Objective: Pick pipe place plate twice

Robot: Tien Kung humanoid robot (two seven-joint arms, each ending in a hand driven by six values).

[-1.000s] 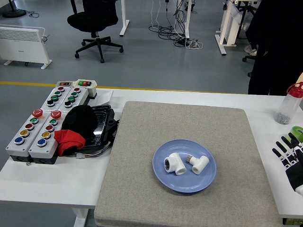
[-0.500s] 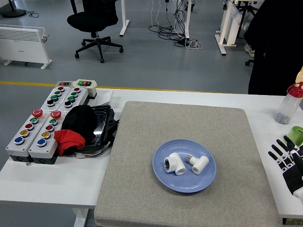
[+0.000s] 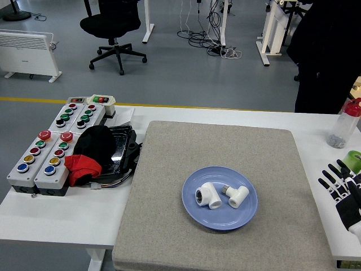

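A blue plate [image 3: 194,211] lies on the grey mat [image 3: 220,147] near its front middle. Two white pipe fittings lie side by side on the plate: an elbow [image 3: 207,195] on the left and a tee piece [image 3: 237,195] on the right. My right hand [image 3: 340,183] hovers over the white table at the right edge, clear of the mat, fingers spread and empty. My left arm is out of view.
Grey button boxes [image 3: 45,158] and a black and red bundle [image 3: 93,152] stand at the left. A clear bottle with a red cap [image 3: 345,125] and a green object [image 3: 353,159] stand at the far right. A person in dark clothes [image 3: 330,51] stands at the top right.
My right hand has shifted slightly left and up along the table's right edge. The plate and both fittings have not moved.
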